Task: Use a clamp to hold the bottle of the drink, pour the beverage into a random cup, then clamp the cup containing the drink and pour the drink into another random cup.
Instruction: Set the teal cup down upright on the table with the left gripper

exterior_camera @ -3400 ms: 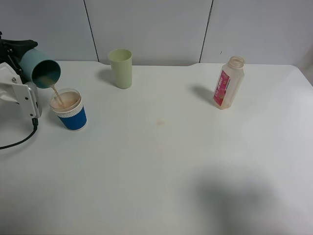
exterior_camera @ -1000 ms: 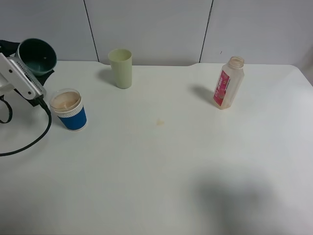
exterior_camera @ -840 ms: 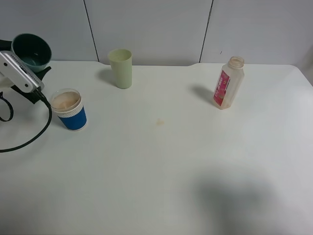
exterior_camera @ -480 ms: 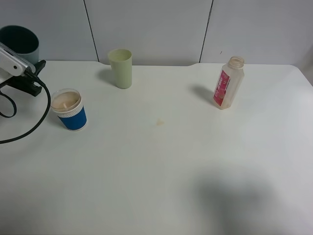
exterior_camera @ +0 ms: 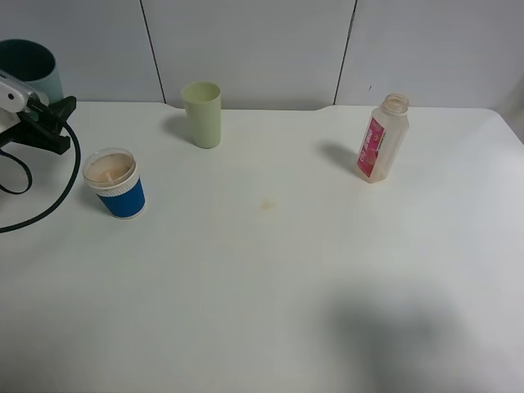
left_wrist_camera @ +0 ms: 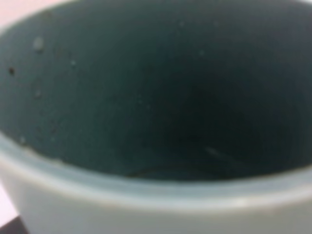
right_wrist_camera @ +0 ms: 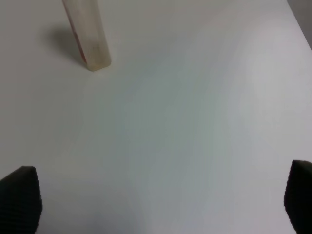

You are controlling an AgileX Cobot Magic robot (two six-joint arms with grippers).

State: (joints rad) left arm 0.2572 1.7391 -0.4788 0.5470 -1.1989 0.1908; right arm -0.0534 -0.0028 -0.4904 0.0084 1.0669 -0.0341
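Upper left: left clamp [exterior_camera: 37, 115] clamped on upright plain teal-green plastic tumbler [exterior_camera: 31, 67], above the filled short blue cup [exterior_camera: 115, 182]; right clamp [right_wrist_camera: 158, 204] fully spread, holding nothing.

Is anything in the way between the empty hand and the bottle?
No. In the right wrist view only bare white table lies between the open right gripper and the bottle, which stands upright by itself.

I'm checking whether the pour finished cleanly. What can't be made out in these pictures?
- Left claw: the arm behind its fingers is cut off by the exterior view's edge.
- Teal cup: the blurred, dark left wrist view hides any dregs.
- Bottle: label too small to read; the right wrist view cuts off its top.
- Right claw: only the fingertips show in the right wrist view's corners.
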